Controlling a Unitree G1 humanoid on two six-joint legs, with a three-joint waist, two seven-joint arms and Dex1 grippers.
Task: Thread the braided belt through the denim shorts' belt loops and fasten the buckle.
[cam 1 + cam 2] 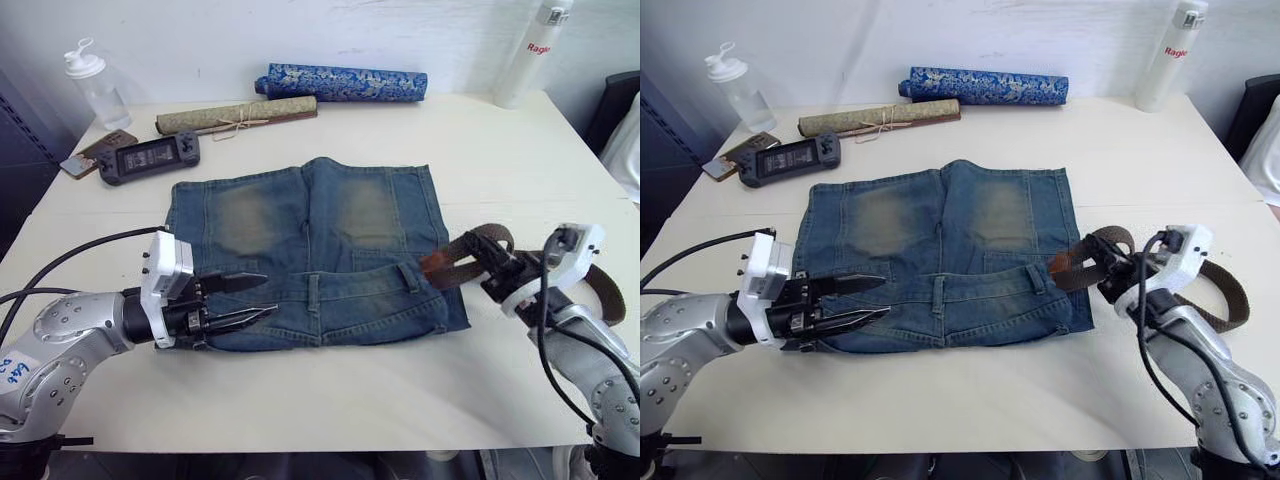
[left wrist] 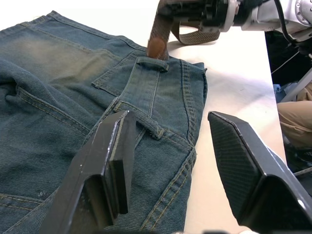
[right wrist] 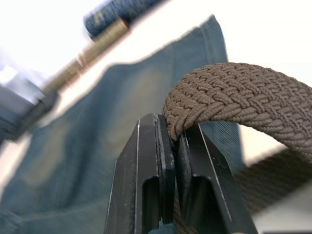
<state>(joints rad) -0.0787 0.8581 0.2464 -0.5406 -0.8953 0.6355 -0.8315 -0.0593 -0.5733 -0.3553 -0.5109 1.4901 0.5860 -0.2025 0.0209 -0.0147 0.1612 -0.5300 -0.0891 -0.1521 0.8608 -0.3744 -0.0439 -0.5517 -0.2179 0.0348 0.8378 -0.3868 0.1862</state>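
I can't find the buckle anywhere on the belt (image 1: 470,255); its far end runs behind my right end effector (image 1: 1110,277) and arm. In the right wrist view the shorts (image 3: 122,122) and the rolls behind them are blurred, and the woven strap leaves the frame at the edge. The white bottle (image 1: 533,45) at the back of the desk (image 1: 500,150) is cut off at the top. The text on the small black device (image 1: 148,157) is too small to read.

Red letters reading "Rag", the rest cut off, are showing on the white bottle (image 1: 533,45) standing at the table's (image 1: 500,400) far right corner.
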